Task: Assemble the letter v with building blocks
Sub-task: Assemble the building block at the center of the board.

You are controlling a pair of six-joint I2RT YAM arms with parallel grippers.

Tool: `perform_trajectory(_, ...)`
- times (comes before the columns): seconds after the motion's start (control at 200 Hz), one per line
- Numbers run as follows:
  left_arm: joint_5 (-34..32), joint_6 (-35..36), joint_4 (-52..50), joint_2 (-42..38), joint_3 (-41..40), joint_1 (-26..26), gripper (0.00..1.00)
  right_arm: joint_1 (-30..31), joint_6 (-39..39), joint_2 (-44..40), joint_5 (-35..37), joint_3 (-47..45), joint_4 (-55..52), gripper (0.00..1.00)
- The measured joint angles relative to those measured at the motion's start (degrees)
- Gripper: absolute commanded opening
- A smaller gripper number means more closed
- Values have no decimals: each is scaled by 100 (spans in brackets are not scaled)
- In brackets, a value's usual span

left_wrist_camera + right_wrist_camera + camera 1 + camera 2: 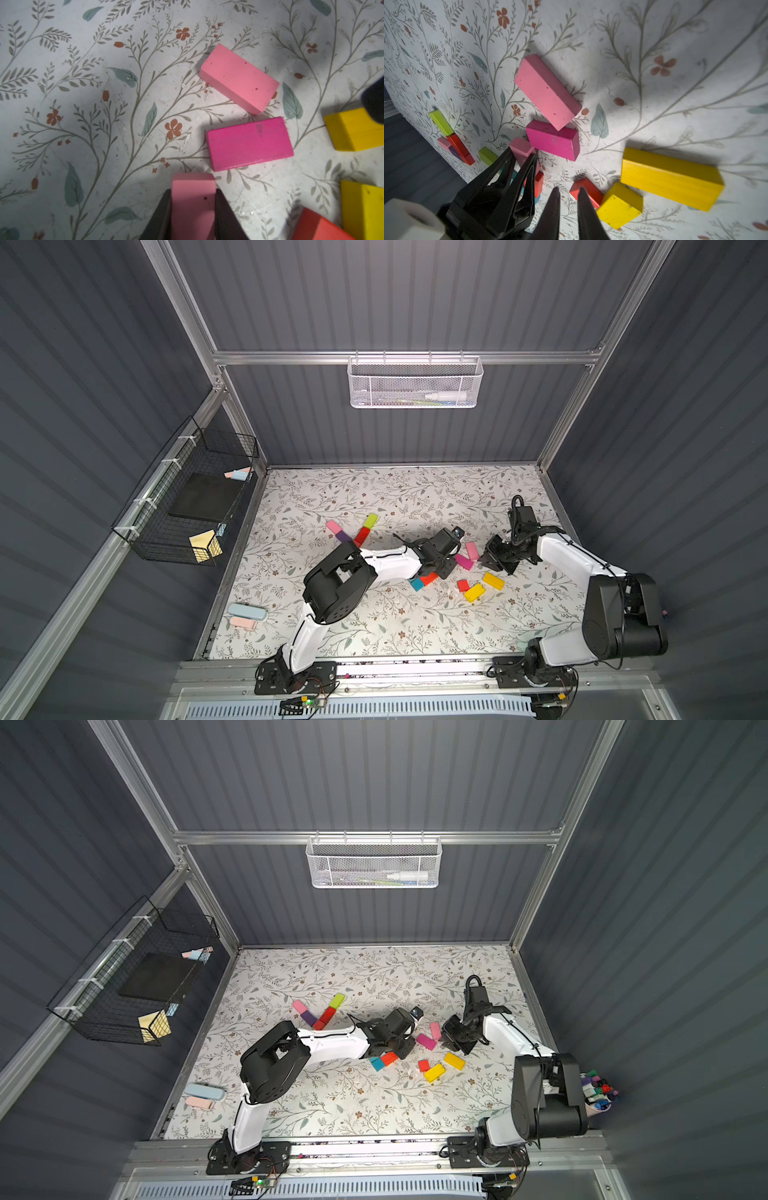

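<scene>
My left gripper (193,193) is shut on a pale pink block (193,207), held just above the mat; the right wrist view shows that gripper (522,154) from outside. Beside it lie a pink block (239,79) and a magenta block (249,143). My right gripper (568,189) hovers over a small red block (586,192) with a narrow gap between its fingers and nothing in it. Two yellow blocks (493,580) (474,592) lie close by. Farther left, pink (333,526), purple (343,536), red (362,536) and lime (370,520) blocks form a V shape.
A teal block (415,584) and a red block (429,578) lie under the left wrist. Two pastel cases (246,612) sit at the mat's left edge. A black wire basket (187,497) hangs on the left wall, a white mesh basket (414,383) at the back.
</scene>
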Motion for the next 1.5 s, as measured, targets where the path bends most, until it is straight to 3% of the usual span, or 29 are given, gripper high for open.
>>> perform_trajectory(0.71, 70, 20, -57, 42, 46, -98, 32, 0, -2, 0, -2, 0, 2, 20)
perform_trajectory(1.0, -31, -72, -83, 131, 90, -96, 49, -2, -2, 0, -2, -17, 2, 20)
perform_trajectory(1.501, -72, -66, -81, 129, 81, 9, 48, -2, 0, -2, -2, -22, 0, 20)
